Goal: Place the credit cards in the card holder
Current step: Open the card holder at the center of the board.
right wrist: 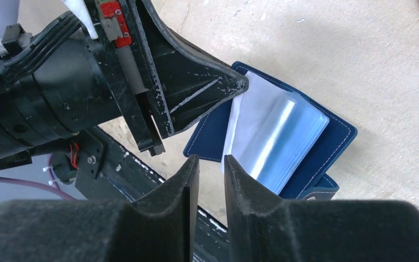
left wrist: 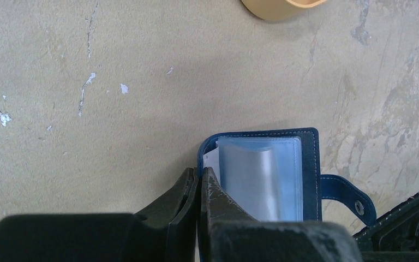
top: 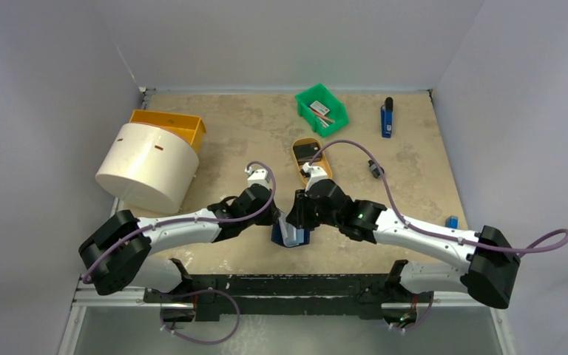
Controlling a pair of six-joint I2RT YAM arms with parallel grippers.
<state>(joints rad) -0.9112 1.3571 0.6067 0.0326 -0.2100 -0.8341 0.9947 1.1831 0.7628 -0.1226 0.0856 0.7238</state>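
Note:
The navy card holder (top: 290, 237) lies open on the table near the front edge, pale blue sleeves up (left wrist: 262, 174), snap tab to one side (left wrist: 349, 199). My left gripper (top: 276, 217) is shut on its left cover edge (left wrist: 199, 174); its fingers (right wrist: 196, 93) show in the right wrist view. My right gripper (top: 300, 213) hovers just above the holder's near edge (right wrist: 211, 161), jaws a narrow gap apart with nothing between them. The holder also shows in the right wrist view (right wrist: 338, 136). Dark and white items, perhaps cards, lie in the tan oval tray (top: 296, 151).
A white cylinder (top: 148, 166) and an orange bin (top: 170, 124) stand at the left. A green bin (top: 322, 109) with small items and a blue object (top: 387, 118) are at the back. A small black part (top: 375, 169) and a blue piece (top: 452, 221) lie at the right.

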